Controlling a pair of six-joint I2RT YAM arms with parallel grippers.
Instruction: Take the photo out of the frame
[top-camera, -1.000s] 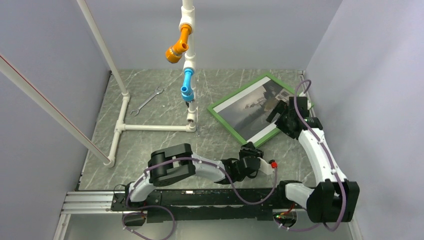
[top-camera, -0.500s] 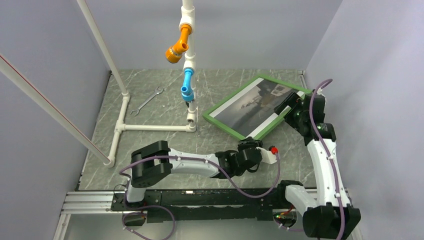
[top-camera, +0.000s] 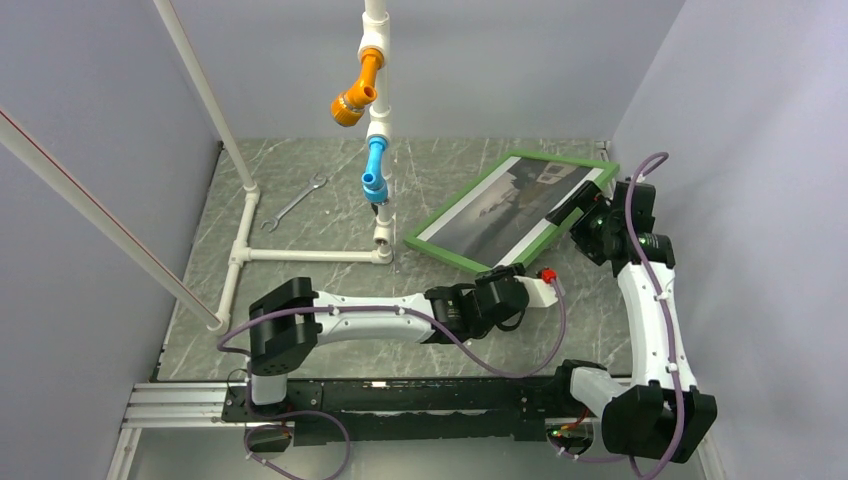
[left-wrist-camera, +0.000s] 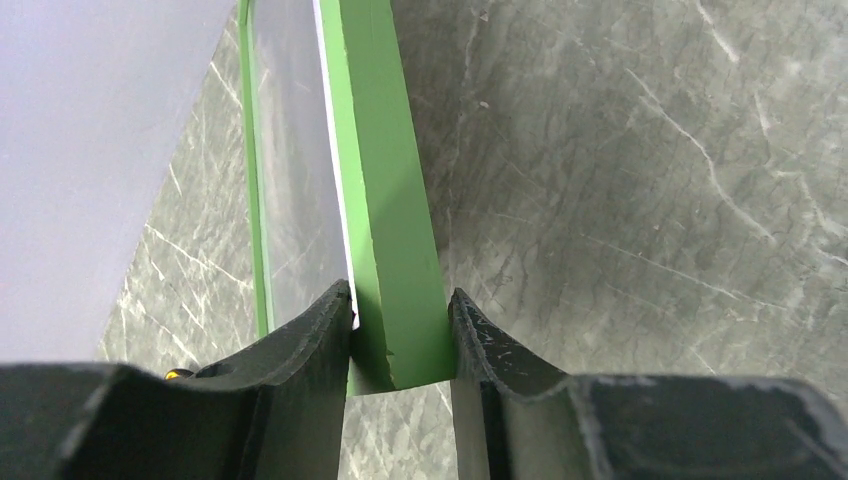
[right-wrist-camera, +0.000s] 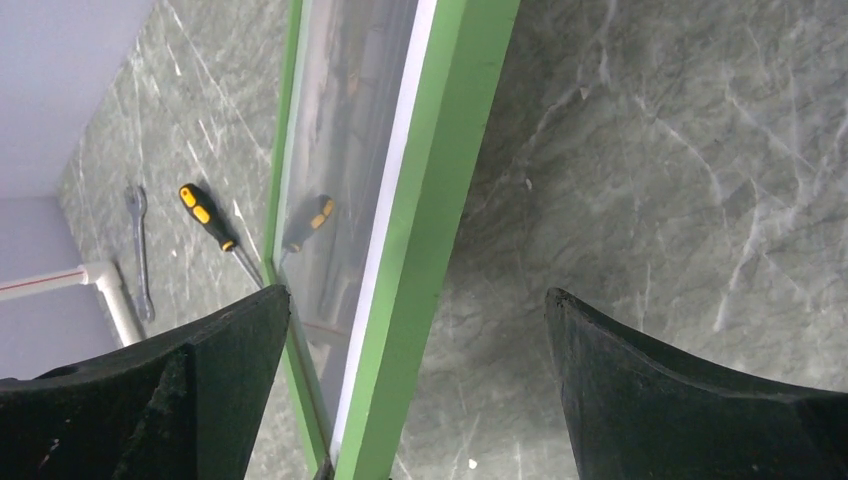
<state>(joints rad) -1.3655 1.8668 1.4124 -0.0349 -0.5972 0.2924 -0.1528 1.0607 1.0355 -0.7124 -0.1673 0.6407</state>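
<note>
Since a moment ago the frame (top-camera: 450, 257) has tipped up steeper and the left arm has stretched further toward it. Lying low across the marbled table (top-camera: 330, 275), that arm reaches right, and the left gripper (left-wrist-camera: 400, 300) is clamped on the frame's near corner, one finger on each face of the green moulding. One photo (top-camera: 505, 205) sits inside the frame, face up toward the top camera. The right arm stands tall, bent over the frame's right edge; the right gripper (right-wrist-camera: 417, 295) straddles it with fingers spread wide, not touching. Further off lie one screwdriver (right-wrist-camera: 205, 215) and one wrench (top-camera: 293, 202). A white pipe stand (top-camera: 378, 130) carries one blue fitting (top-camera: 374, 175) and one orange fitting (top-camera: 355, 95)
</note>
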